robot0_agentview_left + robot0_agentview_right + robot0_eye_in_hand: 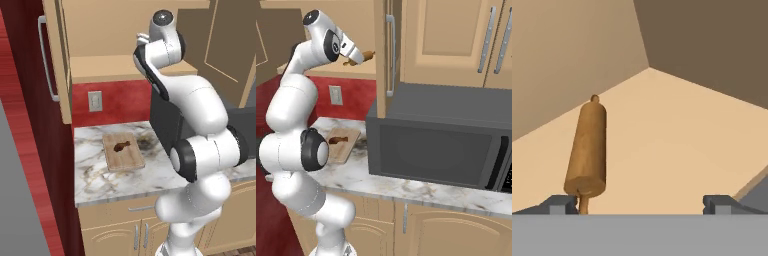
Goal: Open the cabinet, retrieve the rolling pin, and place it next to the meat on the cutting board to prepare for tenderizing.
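**Claw open inside the cabinet, beside the rolling pin**

Claw (640,202) stands with its two dark tips wide apart and nothing between them, reaching into the open cabinet (107,67). From the hand view the left tip (560,204) sits just beside the near end of the rolling pin (587,150); whether it touches I cannot tell. The pin lies flat on the tan shelf (677,140), its far knob pointing toward the back corner where the two inner walls meet.

From the right side, the claw's light wrist is up at shelf height, with the brown pin (367,55) showing just past it.

Lower down, the marble table (95,175) carries the cutting board (125,157), and the small dark meat (121,146) lies on its upper half. A dark grey microwave (441,140) stands on the table to the right of the board.

Beyond, the left cabinet door (55,60) hangs swung open with its long silver handle (45,57) facing out, above a red wall with a pale outlet (95,101).
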{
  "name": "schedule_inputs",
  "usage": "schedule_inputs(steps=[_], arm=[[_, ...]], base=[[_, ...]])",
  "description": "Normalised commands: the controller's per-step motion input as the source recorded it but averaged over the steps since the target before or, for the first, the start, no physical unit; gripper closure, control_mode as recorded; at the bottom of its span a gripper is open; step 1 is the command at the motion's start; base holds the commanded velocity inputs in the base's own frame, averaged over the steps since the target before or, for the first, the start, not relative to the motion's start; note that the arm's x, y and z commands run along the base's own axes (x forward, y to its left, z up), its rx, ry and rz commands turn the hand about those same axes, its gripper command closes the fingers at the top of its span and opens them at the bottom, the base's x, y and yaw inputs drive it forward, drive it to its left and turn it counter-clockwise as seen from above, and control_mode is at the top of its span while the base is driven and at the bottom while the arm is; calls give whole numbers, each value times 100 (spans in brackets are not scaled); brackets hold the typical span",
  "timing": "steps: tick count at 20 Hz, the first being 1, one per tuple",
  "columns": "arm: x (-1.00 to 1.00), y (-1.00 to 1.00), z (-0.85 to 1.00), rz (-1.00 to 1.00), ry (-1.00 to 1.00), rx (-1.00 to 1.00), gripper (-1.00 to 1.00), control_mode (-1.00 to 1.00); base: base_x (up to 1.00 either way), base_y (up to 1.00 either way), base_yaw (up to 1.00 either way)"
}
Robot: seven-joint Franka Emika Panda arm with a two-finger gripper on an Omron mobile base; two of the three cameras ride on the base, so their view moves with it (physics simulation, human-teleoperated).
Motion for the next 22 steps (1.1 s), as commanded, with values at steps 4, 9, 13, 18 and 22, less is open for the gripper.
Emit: schedule_inputs(steps=[4,9,13,18,22], arm=[[40,8,-22,0,0,0,-100,-100],[41,7,-14,0,0,0,-100,-100],[38,5,-12,0,0,0,-100,-100],[36,4,-8,0,0,0,-100,-100],[40,3,-6,0,1,0,-100,-100]], base=[[0,0,0],[0,0,0],[0,0,0],[0,0,0],[0,0,0]])
